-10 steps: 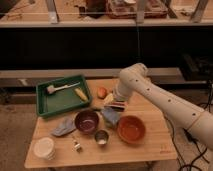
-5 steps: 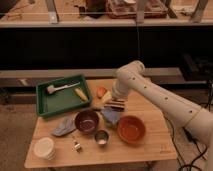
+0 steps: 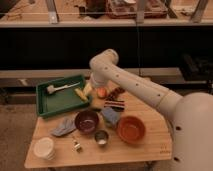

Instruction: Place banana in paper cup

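Note:
The banana (image 3: pixel 80 94) is a small yellow oblong lying at the right edge of the green tray (image 3: pixel 47 105). My gripper (image 3: pixel 88 89) hangs from the white arm just to the right of the banana, very close to it. The paper cup (image 3: pixel 44 148) is a whitish-cream cup standing at the front left corner of the wooden table, far from the gripper.
A round orange-red fruit (image 3: pixel 102 92) lies right of the gripper. A white brush (image 3: pixel 60 89) is in the tray. A purple bowl (image 3: pixel 86 121), a metal cup (image 3: pixel 101 137), an orange bowl (image 3: pixel 131 129), a blue cloth (image 3: pixel 111 116) and a grey cloth (image 3: pixel 62 127) fill the table's middle.
The arm's end has moved left, from over the table's middle to the tray's right edge beside the banana. The objects have not moved.

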Controlling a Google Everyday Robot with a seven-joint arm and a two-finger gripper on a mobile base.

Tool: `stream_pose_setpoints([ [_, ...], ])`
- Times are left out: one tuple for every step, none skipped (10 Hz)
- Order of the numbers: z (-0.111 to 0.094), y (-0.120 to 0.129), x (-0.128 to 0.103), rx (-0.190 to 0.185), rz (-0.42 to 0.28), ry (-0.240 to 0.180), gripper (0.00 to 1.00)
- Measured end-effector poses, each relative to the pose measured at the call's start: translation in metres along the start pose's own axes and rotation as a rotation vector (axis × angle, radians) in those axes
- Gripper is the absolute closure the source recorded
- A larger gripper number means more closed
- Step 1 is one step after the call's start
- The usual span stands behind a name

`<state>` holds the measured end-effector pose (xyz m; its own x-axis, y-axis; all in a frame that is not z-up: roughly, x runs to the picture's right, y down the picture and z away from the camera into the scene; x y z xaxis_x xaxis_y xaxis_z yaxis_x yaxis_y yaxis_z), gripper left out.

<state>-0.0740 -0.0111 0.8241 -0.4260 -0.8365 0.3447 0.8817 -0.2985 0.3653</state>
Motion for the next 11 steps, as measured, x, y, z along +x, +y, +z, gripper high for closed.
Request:
stream_pose_setpoints([
  [0.002, -0.019, 0.021, -0.01, -0.043, 0.005, 0.2],
  [0.004, -0.036, 0.038, -0.016, -0.079, 0.009, 0.2],
  [0.007, -0.054, 0.056, -0.02, -0.12, 0.011, 0.2],
  [0.01, -0.067, 0.071, -0.024, -0.154, 0.005, 0.2],
  [0.014, -0.076, 0.082, -0.026, -0.175, -0.002, 0.2],
  [0.034, -0.084, 0.096, -0.029, -0.189, -0.031, 0.2],
  [0.05, -0.082, 0.097, -0.03, -0.185, -0.052, 0.2],
  [0.067, -0.077, 0.096, -0.032, -0.178, -0.07, 0.2],
  [0.088, -0.072, 0.094, -0.032, -0.167, -0.09, 0.2],
  [0.104, -0.067, 0.091, -0.032, -0.157, -0.104, 0.2],
  [0.114, -0.061, 0.09, -0.033, -0.15, -0.113, 0.2],
])
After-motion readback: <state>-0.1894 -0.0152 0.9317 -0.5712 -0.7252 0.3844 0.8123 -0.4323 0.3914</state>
